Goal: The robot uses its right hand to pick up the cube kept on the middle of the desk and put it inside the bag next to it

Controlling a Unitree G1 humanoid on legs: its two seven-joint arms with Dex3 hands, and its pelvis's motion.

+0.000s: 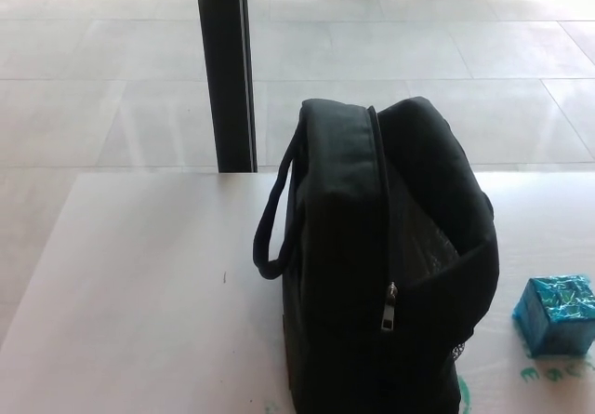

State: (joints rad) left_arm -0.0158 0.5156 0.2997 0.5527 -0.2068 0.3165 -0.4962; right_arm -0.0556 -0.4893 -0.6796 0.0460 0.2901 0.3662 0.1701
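A black bag (372, 265) stands upright in the middle of the white desk (139, 293). Its zip runs over the top and down the front, and a flap on its right side hangs open, showing a grey lining. A carry handle (271, 219) loops out on its left. To the bag's right, near the picture's right edge, a small shiny blue-green cube (558, 313) sits on the desk, apart from the bag. Neither of my hands shows in the head view.
A black vertical post (226, 70) rises behind the desk's far edge. Beyond it lies a pale tiled floor with bright reflections. Green markings are on the desk below the cube (556, 373).
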